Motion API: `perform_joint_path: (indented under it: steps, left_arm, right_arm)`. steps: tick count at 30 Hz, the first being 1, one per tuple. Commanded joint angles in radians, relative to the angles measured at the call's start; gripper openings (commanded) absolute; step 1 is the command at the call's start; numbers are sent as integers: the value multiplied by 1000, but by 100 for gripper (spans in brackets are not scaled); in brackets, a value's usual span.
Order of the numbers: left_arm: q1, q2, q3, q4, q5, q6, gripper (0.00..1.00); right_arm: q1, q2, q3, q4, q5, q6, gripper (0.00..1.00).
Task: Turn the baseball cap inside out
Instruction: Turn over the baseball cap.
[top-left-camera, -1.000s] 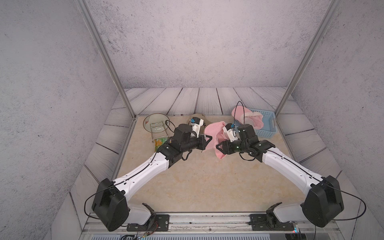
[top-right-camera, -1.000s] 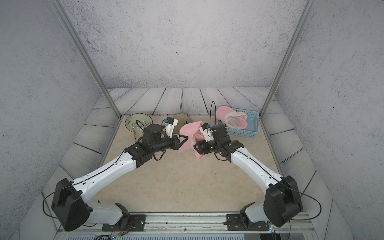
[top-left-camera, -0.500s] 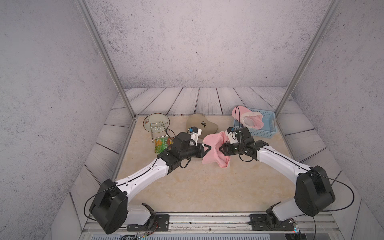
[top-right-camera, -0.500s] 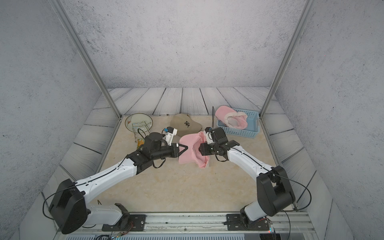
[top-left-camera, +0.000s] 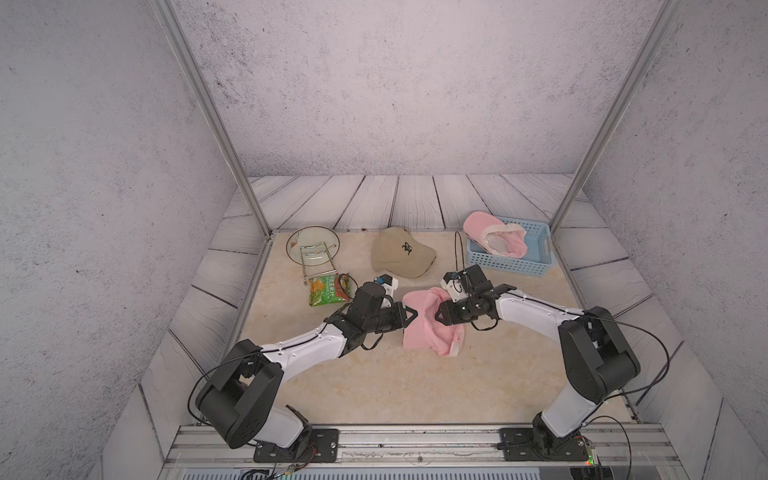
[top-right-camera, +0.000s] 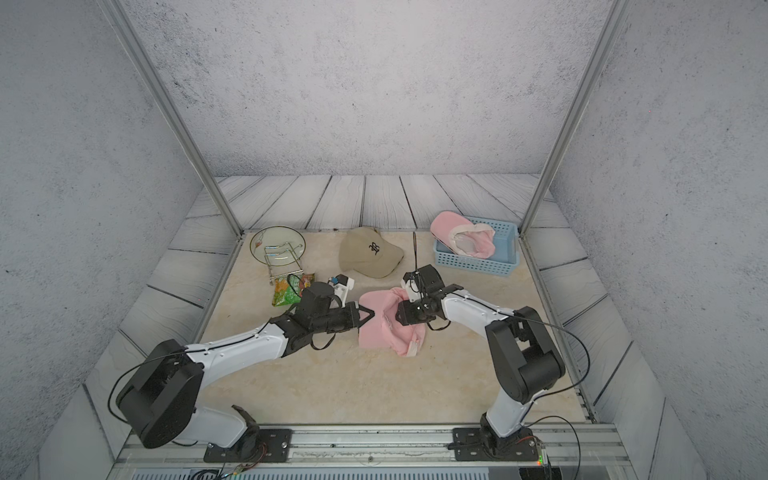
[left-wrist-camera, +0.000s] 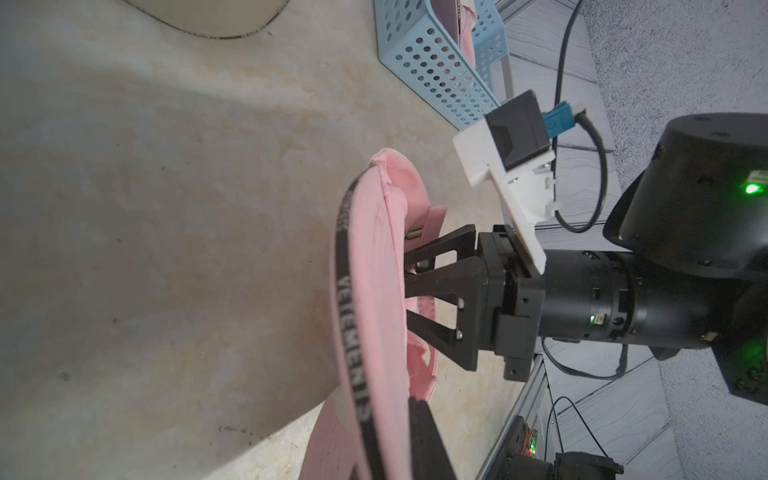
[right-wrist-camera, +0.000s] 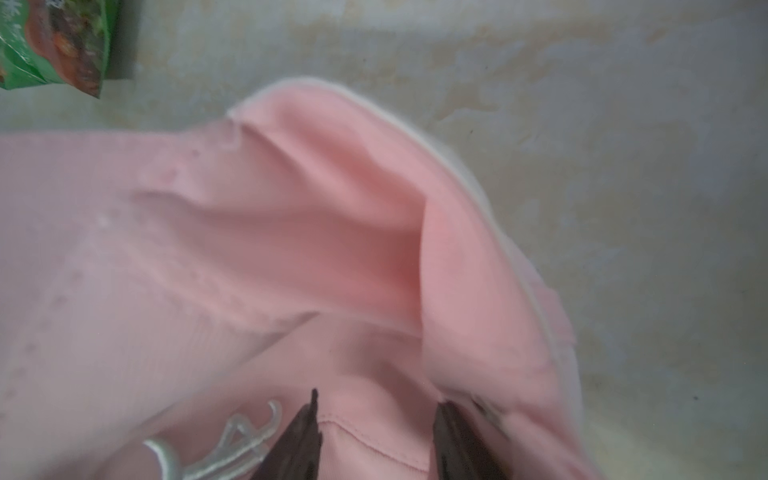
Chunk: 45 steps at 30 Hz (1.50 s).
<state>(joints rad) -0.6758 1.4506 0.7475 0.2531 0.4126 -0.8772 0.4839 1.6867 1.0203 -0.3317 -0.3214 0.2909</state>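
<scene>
Mostly soft pink cotton baseball cap (right-wrist-camera: 291, 249), blurred, creased into deep folds, pale-edged along 1 rim. Close to the lens, right gripper (right-wrist-camera: 376, 399) with 2 dark fingers (right-wrist-camera: 299, 440) set apart, pink cloth bulging between. White embroidered lettering (right-wrist-camera: 232, 449) just beside them. Green crinkled snack packet (right-wrist-camera: 54, 41) well apart, on beige marbled tabletop (right-wrist-camera: 623, 124).

Bright, even overhead light in both top views, with soft shadows and wide-angle stretch toward 3 and 9 o'clock. In the right wrist view, the pink cap (right-wrist-camera: 291, 249) is blurred.

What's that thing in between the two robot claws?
The pink cap, in both top views: left gripper pinches one edge, right gripper reaches it from the opposite side.
</scene>
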Motion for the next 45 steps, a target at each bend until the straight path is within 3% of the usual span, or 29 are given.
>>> perform_joint_path:
  steps: [1,19,23,30,36,45]
  left_arm:
    - [8,8,-5,40,-16,3,0]
    - [14,39,-3,4,-37,42,0]
    - [17,48,-9,-14,-70,54,0]
    - [36,79,-32,-15,-95,66,0]
    - [65,80,-51,-27,-112,65,0]
    - [115,-7,-86,-102,-165,112,0]
  right_arm:
    - [14,36,1,-28,66,-6,49]
    - [113,189,63,-102,241,-1,52]
    - [128,227,67,-95,249,3,37]
    - [141,217,38,-15,112,-5,0]
    - [120,71,4,52,-63,-18,0]
    - [-59,-172,-82,91,-243,2,0]
